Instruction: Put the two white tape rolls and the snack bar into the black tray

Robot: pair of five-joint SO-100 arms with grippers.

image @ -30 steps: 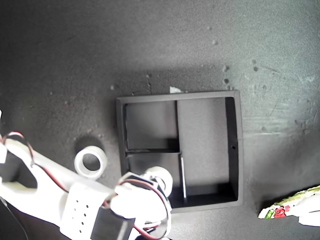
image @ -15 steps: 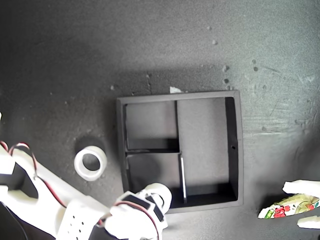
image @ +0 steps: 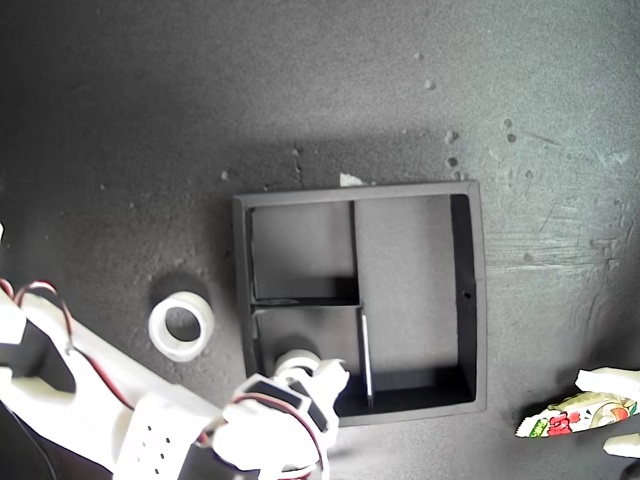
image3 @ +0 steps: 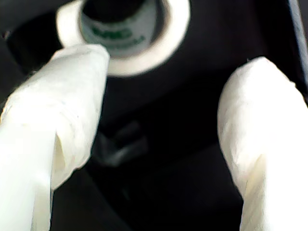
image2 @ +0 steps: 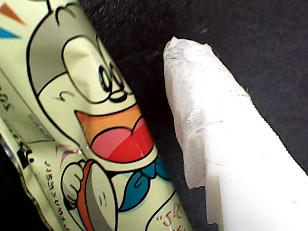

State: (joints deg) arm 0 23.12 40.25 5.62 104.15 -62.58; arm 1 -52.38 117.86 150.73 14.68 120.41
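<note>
The black tray (image: 476, 300) sits mid-table in the exterior view. One white tape roll (image: 182, 327) lies on the table at the tray's left in that view. The other tape roll (image: 294, 358), with a greenish inner rim (image3: 122, 33), lies in the tray's nearer small compartment. My second gripper (image: 318, 382) hovers open just above it, with both fingers (image3: 72, 96) clear of the ring. The snack bar (image: 555, 417) lies at the exterior view's lower right. My first gripper (image: 612, 412) stands open astride it, one finger (image2: 216, 125) just beside the wrapper (image2: 96, 125).
The second arm's white body (image: 120, 400) fills the exterior view's lower left, close to the loose tape roll. The tray's long compartment (image: 410, 290) and farther small compartment (image: 300, 250) hold nothing. The dark mat (image: 300, 90) stretches beyond the tray.
My second gripper has opened and drawn back, leaving its tape roll in the tray's nearer small compartment. My first gripper's fingers have come into view on either side of the snack bar.
</note>
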